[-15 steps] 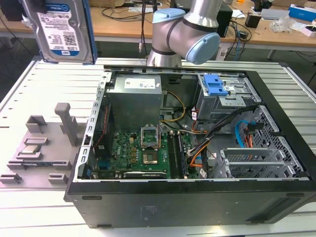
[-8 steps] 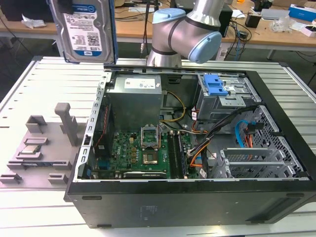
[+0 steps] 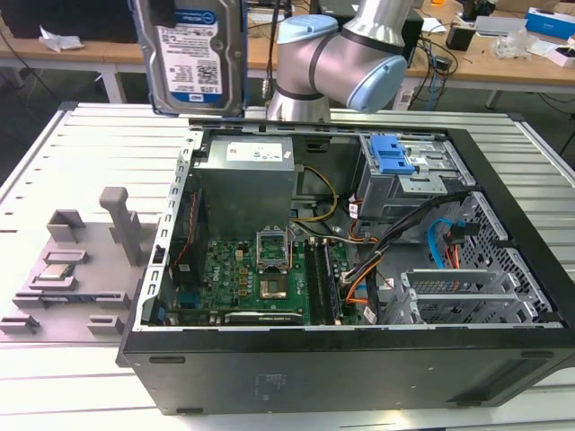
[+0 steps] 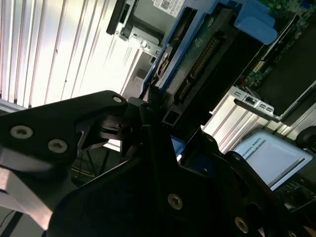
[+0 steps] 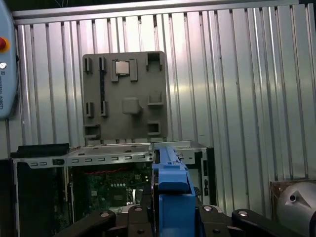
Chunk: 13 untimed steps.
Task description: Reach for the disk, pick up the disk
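The tool (image 5: 171, 217) is clamped on the disk (image 3: 198, 54). The disk hangs below it, long side up and down, high above the case (image 3: 314, 377).

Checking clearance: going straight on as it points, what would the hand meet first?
Probably the open black computer case's metal rim, led by the held blue-framed silver disk; depth is unclear.

Silver disk (image 3: 199, 54), blue bracket (image 5: 173, 197), grey tray (image 5: 133, 126)

Robotics lab/workshop: ribbed silver aluminium worktable (image 3: 54, 153), opened black metal PC tower (image 3: 359, 368), grey plastic fixture plate (image 3: 72, 269), cable-cluttered wooden benches (image 3: 503, 70) behind.
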{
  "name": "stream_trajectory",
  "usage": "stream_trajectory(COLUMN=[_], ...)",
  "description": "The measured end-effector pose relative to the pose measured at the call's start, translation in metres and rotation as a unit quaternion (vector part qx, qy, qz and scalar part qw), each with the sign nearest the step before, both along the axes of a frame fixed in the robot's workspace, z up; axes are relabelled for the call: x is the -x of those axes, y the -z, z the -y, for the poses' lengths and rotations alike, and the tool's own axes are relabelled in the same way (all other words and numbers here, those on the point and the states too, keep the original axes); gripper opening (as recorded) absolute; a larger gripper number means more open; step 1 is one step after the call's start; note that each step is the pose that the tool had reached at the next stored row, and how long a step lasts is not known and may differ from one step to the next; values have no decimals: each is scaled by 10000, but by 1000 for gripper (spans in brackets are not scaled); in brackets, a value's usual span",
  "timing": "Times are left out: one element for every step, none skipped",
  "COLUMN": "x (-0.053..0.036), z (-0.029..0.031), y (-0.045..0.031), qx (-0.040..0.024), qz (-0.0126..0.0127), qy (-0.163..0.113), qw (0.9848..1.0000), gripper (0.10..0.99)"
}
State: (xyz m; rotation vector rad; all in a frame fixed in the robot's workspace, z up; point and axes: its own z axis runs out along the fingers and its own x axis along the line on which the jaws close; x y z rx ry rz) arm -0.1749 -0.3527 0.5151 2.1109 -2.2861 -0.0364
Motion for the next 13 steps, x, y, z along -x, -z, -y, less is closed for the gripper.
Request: stream_trajectory(x=[-95, -148, -217, -305, -339, -372, -440, -508, -574, -618, -649, -706, -799], z=[-1, -1, -2, -2, -2, -3, -3, -4, -4, -4, -4, -5, -6], y=[0, 0, 0, 0, 0, 0, 0, 0, 0, 0, 0, 0, 0], qx=[0, 0, 0, 0, 0, 0, 0, 0, 0, 0, 0, 0, 0], qz=[0, 0, 0, 0, 0, 0, 0, 0, 0, 0, 0, 0, 0], qy=[1, 0, 0, 0, 0, 0, 0, 0, 1, 0, 0, 1, 1], qw=[10000, 10000, 10000, 10000, 10000, 10000, 10000, 10000, 10000, 10000, 10000, 10000, 10000], gripper=[369, 369, 369, 369, 369, 369, 369, 369, 369, 369, 369, 369, 369])
